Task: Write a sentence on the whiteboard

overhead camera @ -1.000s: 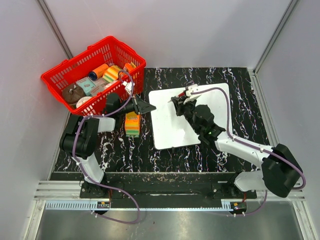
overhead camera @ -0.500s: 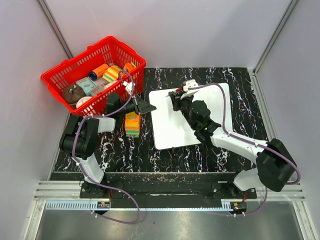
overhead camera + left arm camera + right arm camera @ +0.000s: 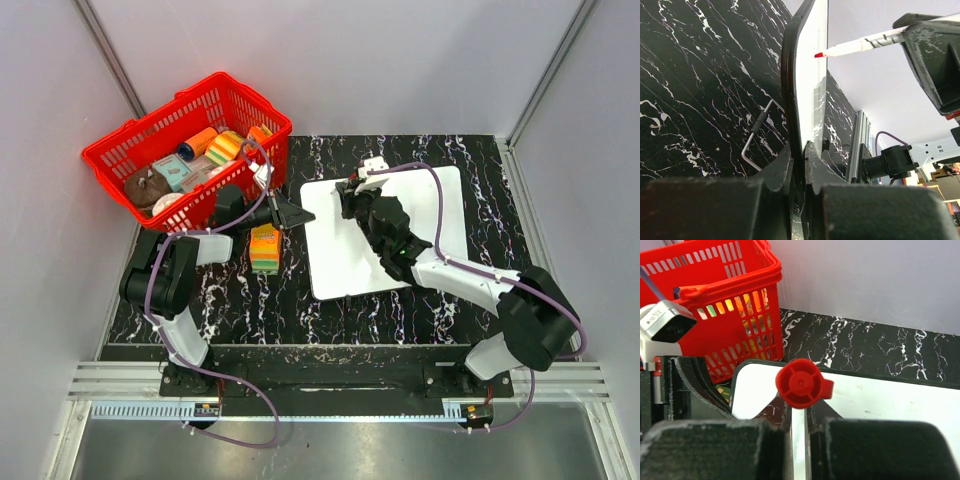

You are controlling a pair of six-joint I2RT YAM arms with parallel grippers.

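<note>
The whiteboard (image 3: 335, 265) is held up off the black marbled table (image 3: 240, 300), slightly to the right of where it was a second ago; the left gripper (image 3: 298, 215) stays clenched on its left edge, unmoved; the right gripper (image 3: 349, 196) grasps a white pen (image 3: 860, 44) with a red cap (image 3: 800, 383), and has slid a little toward the board's far left corner, its forearm swinging leftward over the board; the pen's red tip (image 3: 818, 54) sits at the board's surface, contact unclear; the red basket (image 3: 185, 140) and striped block (image 3: 264, 247) are unchanged.
</note>
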